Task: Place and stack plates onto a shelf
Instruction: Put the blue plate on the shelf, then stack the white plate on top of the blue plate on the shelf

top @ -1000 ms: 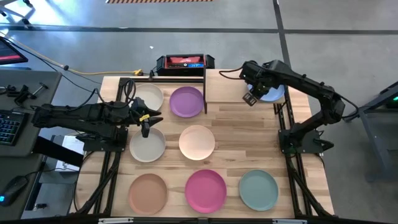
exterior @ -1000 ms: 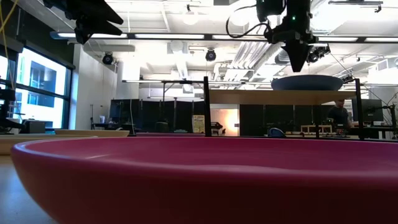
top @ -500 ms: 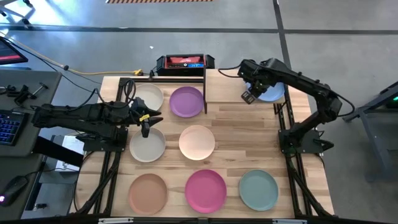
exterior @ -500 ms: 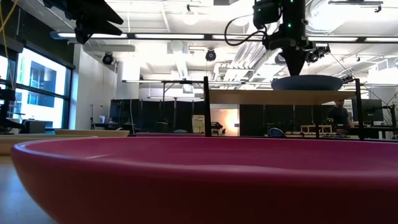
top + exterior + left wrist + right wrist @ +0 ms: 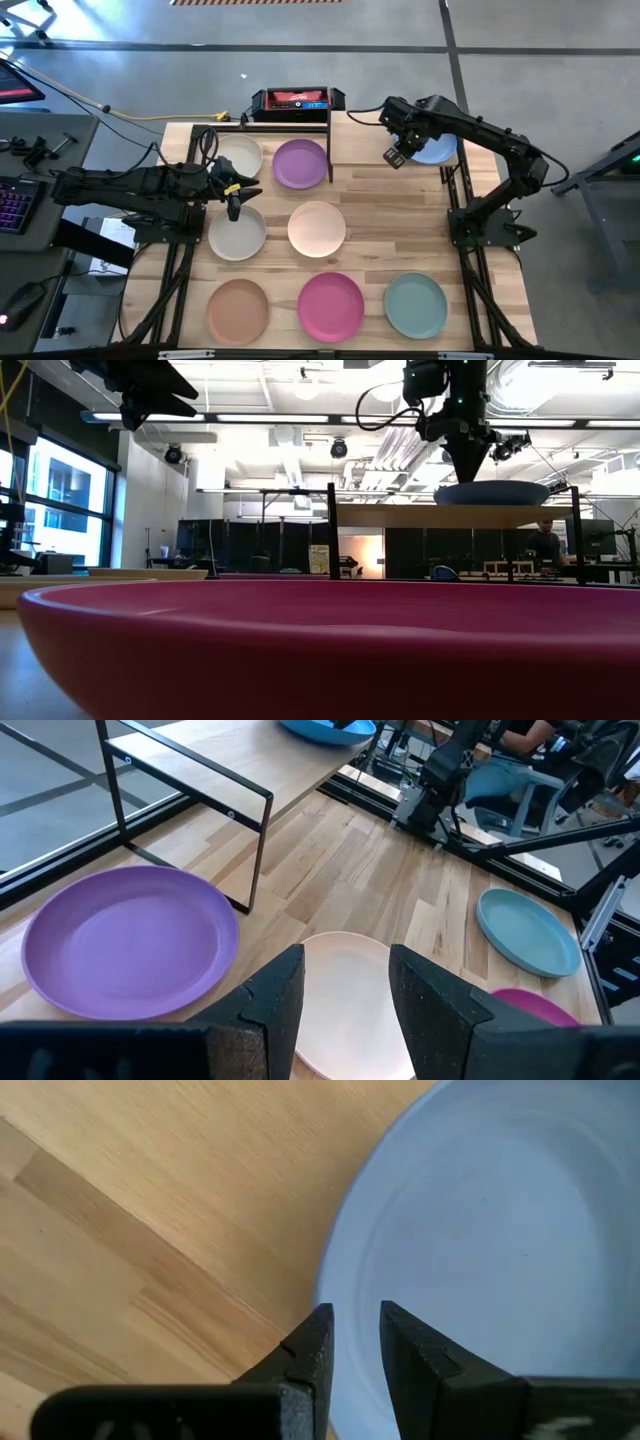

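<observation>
Wood tabletop (image 5: 370,200) carries seven plates; the blue plate (image 5: 437,148) sits on the shelf (image 5: 385,135). Right gripper (image 5: 352,1338) hangs over its rim, fingers narrowly apart, empty. Lifting carelessly could drag that plate off. Left gripper (image 5: 345,990), open and empty, waits above a light grey plate.

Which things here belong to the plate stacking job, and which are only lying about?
For the job: blue plate on the shelf, purple plate, peach plate, magenta plate, teal plate.
Lying about: red-and-black box, keyboard.
</observation>
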`<state>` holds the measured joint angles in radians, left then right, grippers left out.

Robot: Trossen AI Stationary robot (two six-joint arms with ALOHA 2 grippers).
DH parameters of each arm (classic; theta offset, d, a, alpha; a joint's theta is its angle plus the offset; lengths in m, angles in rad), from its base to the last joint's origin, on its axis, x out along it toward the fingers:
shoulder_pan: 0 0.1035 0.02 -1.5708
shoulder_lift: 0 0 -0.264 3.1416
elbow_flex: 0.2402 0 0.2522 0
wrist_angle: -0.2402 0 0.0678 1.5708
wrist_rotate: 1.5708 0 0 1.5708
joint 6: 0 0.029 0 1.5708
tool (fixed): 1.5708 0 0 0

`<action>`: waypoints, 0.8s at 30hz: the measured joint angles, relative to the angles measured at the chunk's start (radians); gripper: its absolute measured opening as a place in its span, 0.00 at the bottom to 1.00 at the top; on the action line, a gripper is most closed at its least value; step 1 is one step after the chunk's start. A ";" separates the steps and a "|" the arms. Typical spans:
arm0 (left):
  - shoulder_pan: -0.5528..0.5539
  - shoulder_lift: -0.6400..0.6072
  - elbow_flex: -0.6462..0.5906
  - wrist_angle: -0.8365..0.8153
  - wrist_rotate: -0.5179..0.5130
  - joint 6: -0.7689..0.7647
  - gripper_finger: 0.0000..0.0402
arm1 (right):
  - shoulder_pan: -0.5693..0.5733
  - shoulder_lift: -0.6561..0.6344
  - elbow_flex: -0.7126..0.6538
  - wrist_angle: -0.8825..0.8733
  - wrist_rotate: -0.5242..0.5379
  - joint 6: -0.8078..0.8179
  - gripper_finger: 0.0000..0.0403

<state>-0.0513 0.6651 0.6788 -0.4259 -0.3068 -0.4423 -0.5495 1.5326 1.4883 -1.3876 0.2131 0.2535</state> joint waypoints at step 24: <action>0.000 0.000 0.000 0.005 0.000 -0.009 0.34 | 0.073 0.000 0.107 -0.011 -0.099 -0.007 0.17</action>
<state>-0.0513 0.6651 0.6788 -0.4206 -0.3065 -0.4517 -0.4763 1.5322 1.5949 -1.3987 0.1141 0.2465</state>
